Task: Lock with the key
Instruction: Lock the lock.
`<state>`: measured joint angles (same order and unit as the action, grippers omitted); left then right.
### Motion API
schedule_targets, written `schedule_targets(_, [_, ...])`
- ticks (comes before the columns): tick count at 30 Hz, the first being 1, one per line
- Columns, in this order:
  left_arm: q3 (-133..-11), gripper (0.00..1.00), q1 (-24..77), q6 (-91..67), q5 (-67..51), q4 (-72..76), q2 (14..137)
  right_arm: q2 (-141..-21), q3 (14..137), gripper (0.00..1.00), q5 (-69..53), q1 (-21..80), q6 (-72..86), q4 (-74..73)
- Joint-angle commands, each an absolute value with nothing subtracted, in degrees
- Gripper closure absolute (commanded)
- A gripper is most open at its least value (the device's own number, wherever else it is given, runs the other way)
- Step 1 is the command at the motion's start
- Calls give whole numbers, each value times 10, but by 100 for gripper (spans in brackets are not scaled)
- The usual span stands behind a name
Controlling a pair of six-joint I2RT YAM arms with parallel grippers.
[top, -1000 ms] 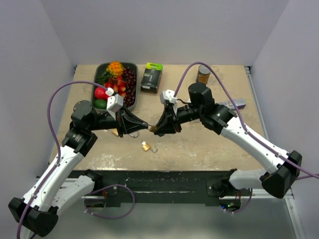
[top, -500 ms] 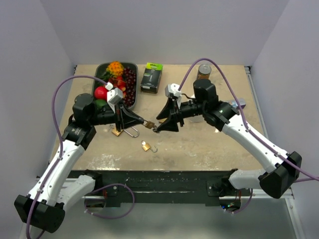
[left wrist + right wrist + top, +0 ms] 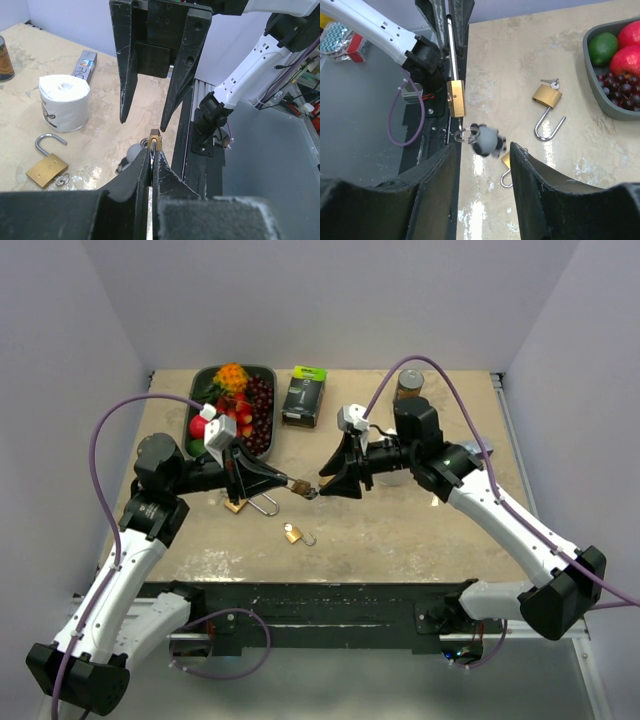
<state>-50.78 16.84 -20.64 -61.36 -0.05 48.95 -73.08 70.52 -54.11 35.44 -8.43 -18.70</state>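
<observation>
My left gripper (image 3: 152,150) is shut on the shackle of a brass padlock (image 3: 455,98), holding it in the air over the table's front middle (image 3: 299,488). A key (image 3: 456,121) sticks out of the lock's underside. From it hang a ring and a blurred black-and-white panda charm (image 3: 487,140). My right gripper (image 3: 482,150) is open just right of the lock, with the charm between its fingers (image 3: 129,65) and nothing gripped. In the top view it (image 3: 325,486) faces the left gripper (image 3: 287,483) tip to tip.
A second, open brass padlock (image 3: 237,505) with small keys and a smaller padlock (image 3: 292,534) lie on the table below. A fruit tray (image 3: 273,410), a black-green box (image 3: 303,395) and a can (image 3: 408,387) stand at the back. A paper roll (image 3: 64,102) sits near the right arm.
The right gripper has opened, let go of the key and drawn back to the right. The charm now swings free. The left arm has shifted a little with the lock.
</observation>
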Motion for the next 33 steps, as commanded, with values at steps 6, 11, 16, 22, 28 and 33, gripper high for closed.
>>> schedule_targets(6, [-509,100,166,-231,-629,48,492,-725,700,50,-568,388,-75,-145])
schedule_targets(11, [-508,100,166,-233,-632,53,494,-730,700,53,-563,396,-77,-139])
schedule_targets(16, [-510,100,166,-234,-634,55,494,-738,703,69,-557,401,-83,-136])
schedule_targets(22, [-509,100,166,-234,-628,54,494,-740,708,86,-545,401,-105,-163])
schedule_targets(28, [-517,100,166,-229,-616,55,499,-731,704,100,-528,398,-125,-200])
schedule_targets(33, [-534,100,156,-228,-607,74,513,-715,690,100,-512,380,-155,-248])
